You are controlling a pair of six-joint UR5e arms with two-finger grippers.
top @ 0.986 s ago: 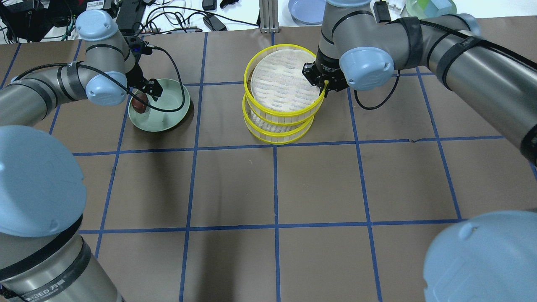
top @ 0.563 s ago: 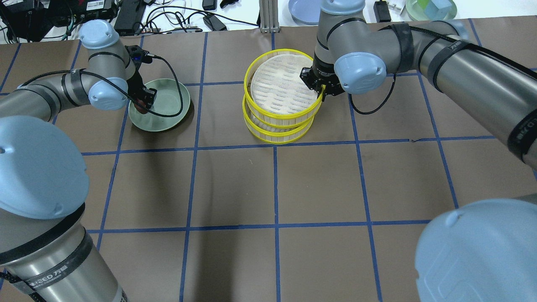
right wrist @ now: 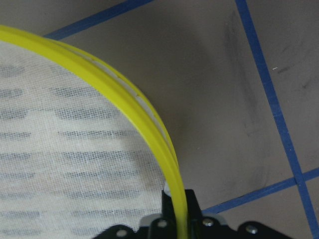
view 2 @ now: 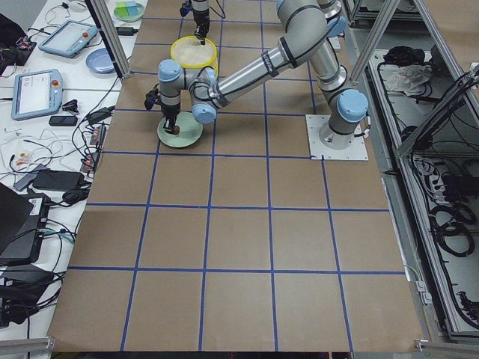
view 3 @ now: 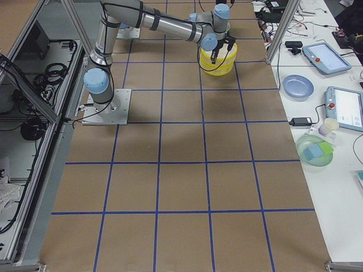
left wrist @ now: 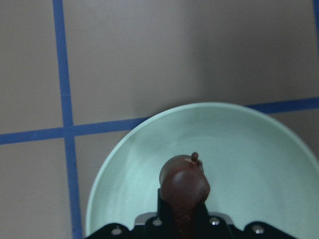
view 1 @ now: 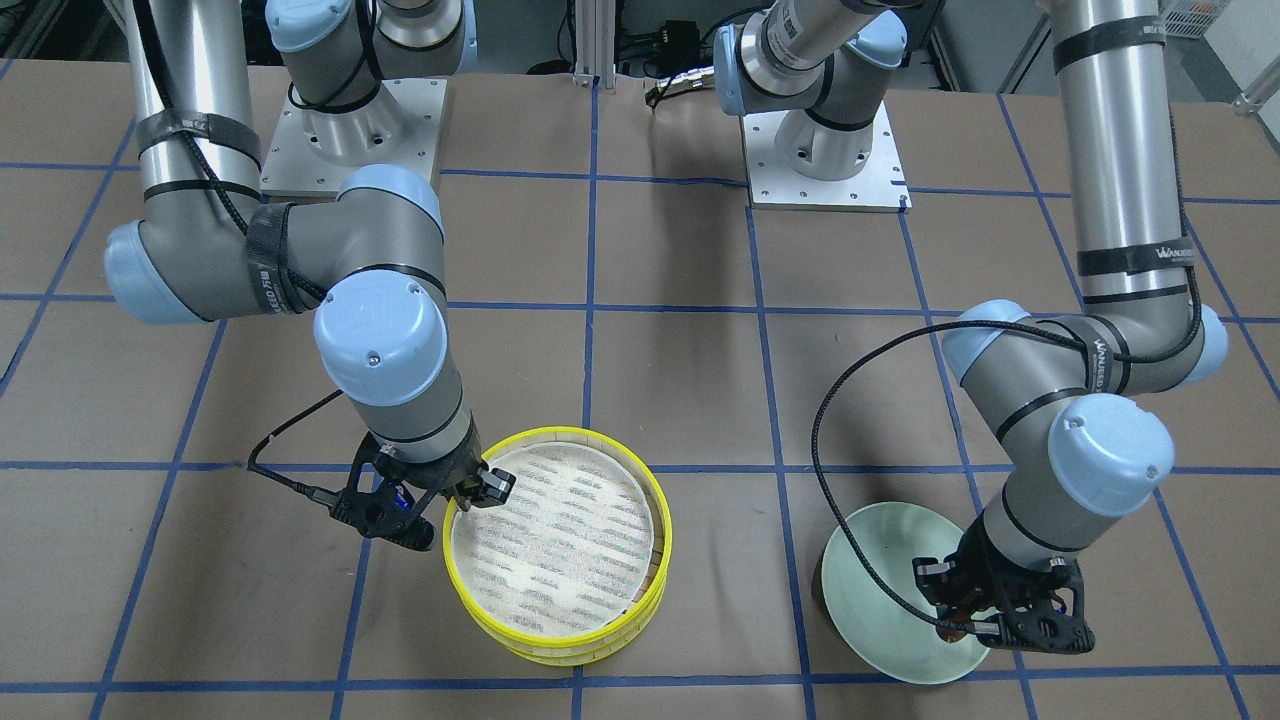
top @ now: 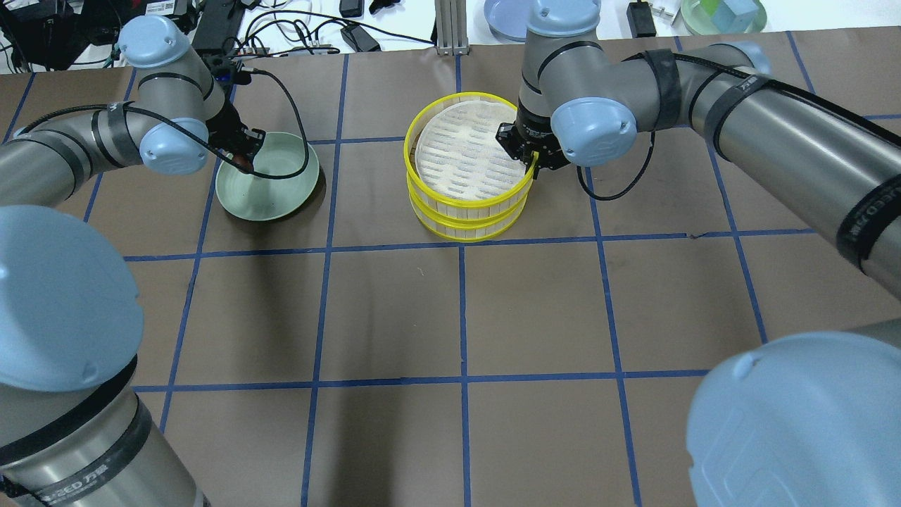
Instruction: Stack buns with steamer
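Note:
Two yellow-rimmed steamer trays are stacked at the table's far middle. My right gripper (top: 531,163) is shut on the right rim of the upper tray (top: 464,151), as the right wrist view shows (right wrist: 174,199). The upper tray stands almost squarely over the lower tray (top: 464,227); its mesh floor is bare. My left gripper (top: 243,158) is shut on the dark reddish-brown bun (left wrist: 183,186) and holds it over the left part of the pale green plate (top: 274,190). The cream-white bun is not in view.
A blue plate (top: 510,17), a green bowl (top: 721,10) and cables (top: 295,35) lie on the white bench beyond the table's far edge. The two arm bases (view 1: 345,140) stand at the robot's side.
My right gripper has lowered the upper tray slightly over the lower tray. My left gripper with the brown bun has shifted slightly farther over the plate.

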